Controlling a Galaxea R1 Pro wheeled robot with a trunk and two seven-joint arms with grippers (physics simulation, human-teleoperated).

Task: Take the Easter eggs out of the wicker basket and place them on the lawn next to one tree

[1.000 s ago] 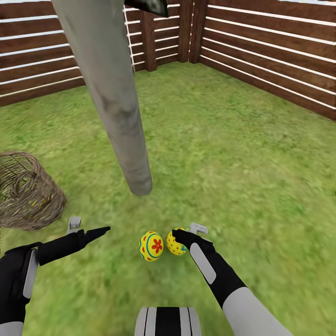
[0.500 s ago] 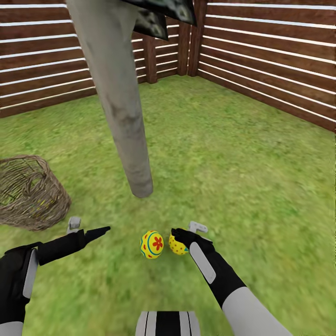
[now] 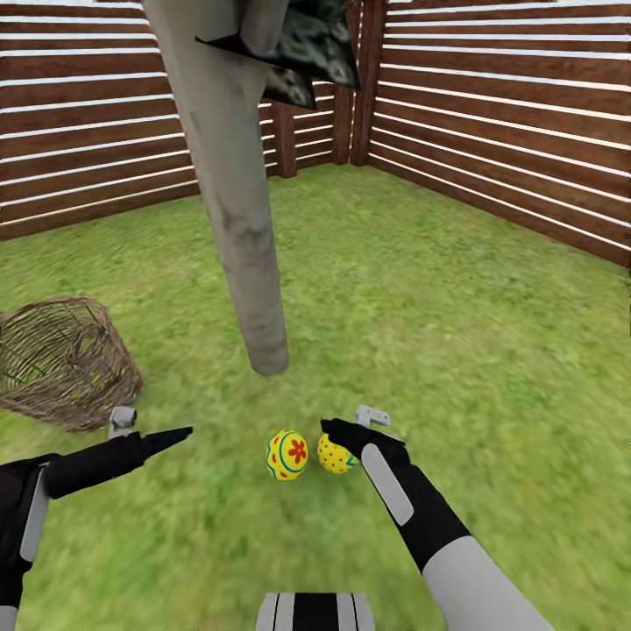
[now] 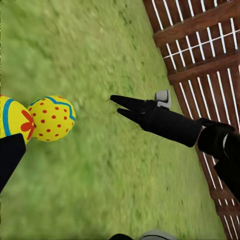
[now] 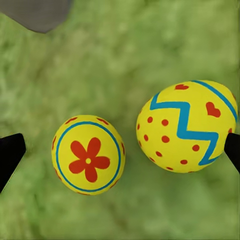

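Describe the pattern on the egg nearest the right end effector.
Yellow egg with blue zigzag, red dots and hearts; clearest in the right wrist view.

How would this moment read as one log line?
eggs on lawn: two near tree | basket: beside | right gripper: jaws open over eggs

Open lawn [image 3: 456, 333] fills the centre and right of the head view, free for passage. The tree [image 3: 241, 228] trunk stands upper centre-left, the wicker basket [image 3: 66, 359] at mid-left, two Easter eggs [image 3: 287, 455] side by side at lower centre, and the fence [image 3: 499, 123] closes the top.
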